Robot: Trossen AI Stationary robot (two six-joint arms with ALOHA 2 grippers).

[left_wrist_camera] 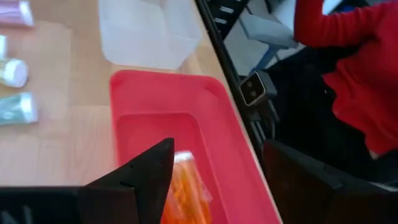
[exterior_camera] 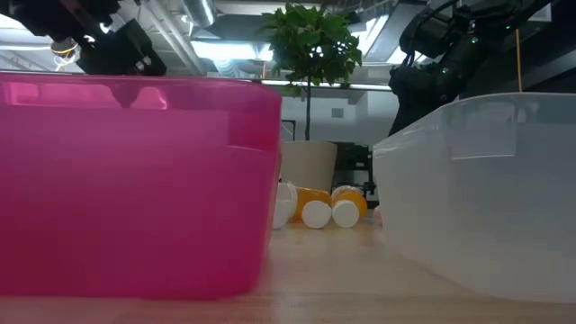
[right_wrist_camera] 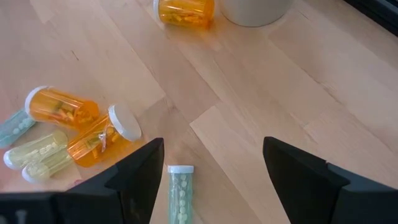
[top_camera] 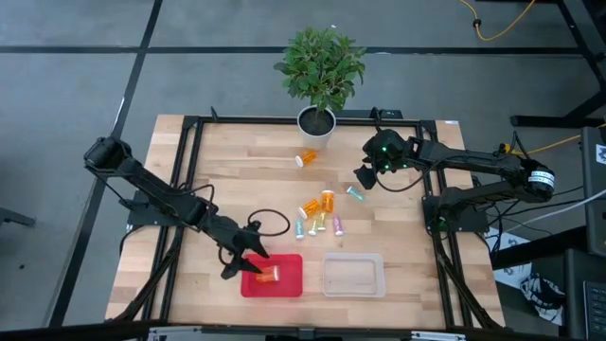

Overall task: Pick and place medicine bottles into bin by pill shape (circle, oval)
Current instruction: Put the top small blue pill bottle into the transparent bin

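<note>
Here the left end effector (top_camera: 254,266) hangs over the red bin (top_camera: 289,284), fingers spread, an orange bottle (top_camera: 269,275) lying loose inside. Best lift straight up, clear of the rim. The right end effector (top_camera: 365,177), fingers apart, hovers above a teal bottle (right_wrist_camera: 180,193) on the worktop (top_camera: 237,161).

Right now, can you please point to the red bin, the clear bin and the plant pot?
red bin (top_camera: 289,284): high view, bare floor near its right wall.
clear bin (top_camera: 353,275): high view, its floor.
plant pot (top_camera: 316,123): high view, its rim.
</note>
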